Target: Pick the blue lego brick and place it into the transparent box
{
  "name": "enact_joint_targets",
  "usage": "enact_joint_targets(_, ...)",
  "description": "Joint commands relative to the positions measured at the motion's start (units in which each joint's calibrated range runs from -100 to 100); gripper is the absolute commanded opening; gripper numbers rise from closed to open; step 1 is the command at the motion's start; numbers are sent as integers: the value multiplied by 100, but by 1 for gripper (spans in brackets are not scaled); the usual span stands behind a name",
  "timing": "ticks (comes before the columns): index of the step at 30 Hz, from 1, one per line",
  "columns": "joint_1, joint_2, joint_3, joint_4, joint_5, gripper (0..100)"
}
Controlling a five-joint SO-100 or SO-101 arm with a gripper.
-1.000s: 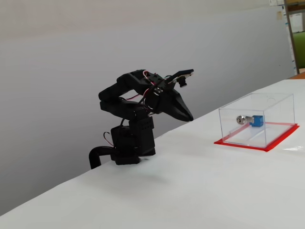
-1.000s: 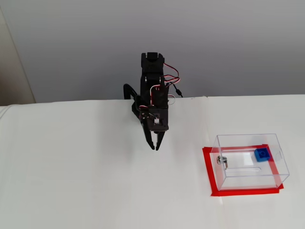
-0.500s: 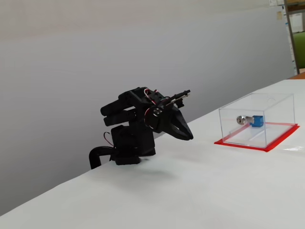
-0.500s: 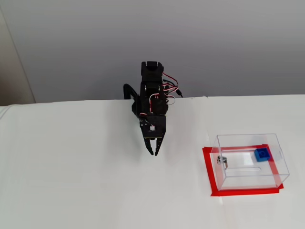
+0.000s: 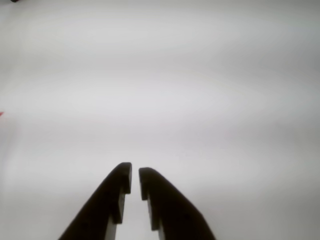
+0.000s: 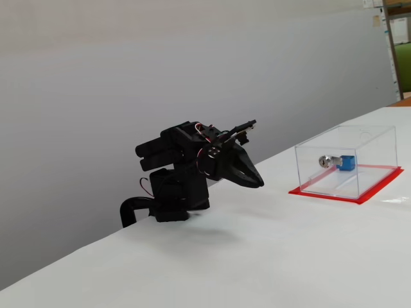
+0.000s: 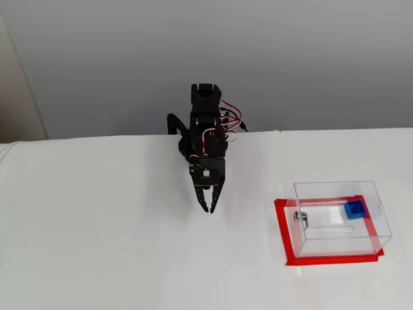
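The blue lego brick (image 6: 347, 163) (image 7: 355, 208) lies inside the transparent box (image 6: 369, 138) (image 7: 335, 234), near its far right corner in the higher fixed view. The box stands on a red base sheet at the right of the table. My gripper (image 6: 260, 183) (image 7: 208, 209) hangs low over the table, well to the left of the box, folded close to the arm's base. Its jaws are nearly together with nothing between them. The wrist view shows only the two dark fingertips of the gripper (image 5: 135, 172) over bare white table; brick and box are out of that view.
A small silver metal cylinder (image 6: 325, 160) (image 7: 299, 217) also lies in the box, at its left end. The white table (image 7: 97, 245) runs to a grey wall behind the arm's base (image 6: 173, 199).
The arm has folded down over the last second, bringing the gripper lower and closer to the table. Brick, cylinder and box have not moved.
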Motion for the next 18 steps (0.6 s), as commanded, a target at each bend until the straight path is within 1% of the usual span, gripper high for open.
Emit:
enact_joint_targets(1,74,-76,87,-152,2,2)
enact_joint_targets(6,96,-76,87,-126,23,2)
enact_joint_targets(12,74,-76,87,683,2,2)
enact_joint_targets(18,96,-76,87,814,18,2)
